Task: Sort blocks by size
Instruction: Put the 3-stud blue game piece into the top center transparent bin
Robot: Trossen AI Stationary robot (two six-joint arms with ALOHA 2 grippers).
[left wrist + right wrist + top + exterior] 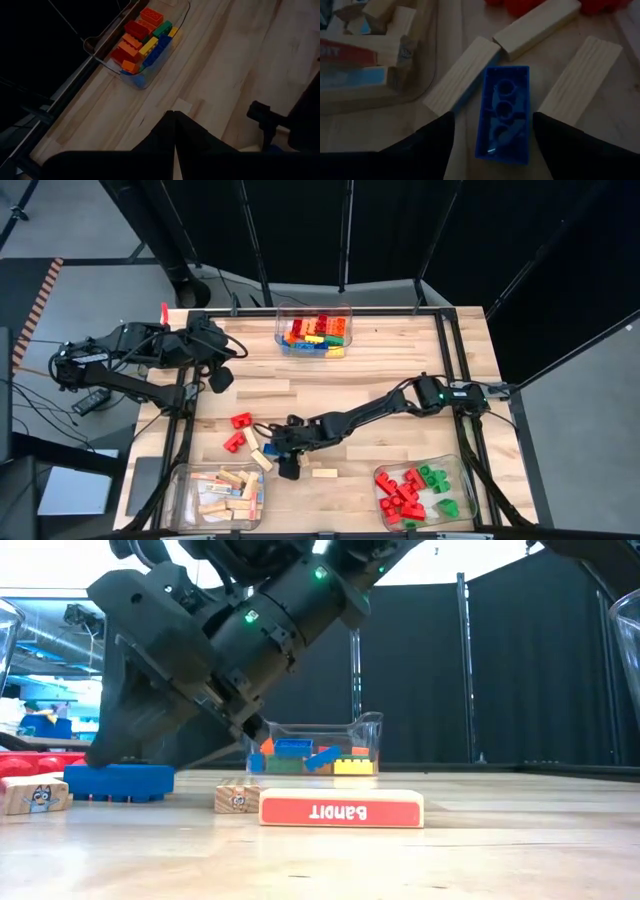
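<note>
The left gripper (222,378) waits clenched at the table's (400,370) far left; near the front, the right gripper (492,131) hangs released, fingers either side of a blue block (503,113) lying upside down between wooden bars (462,75)

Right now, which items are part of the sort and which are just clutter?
Job:
- blue brick, between the open right claw fingers
- loose wooden bars
- loose red bricks
- binned bricks

Not job:
- clear bins
- left claw, shut, parked
</note>
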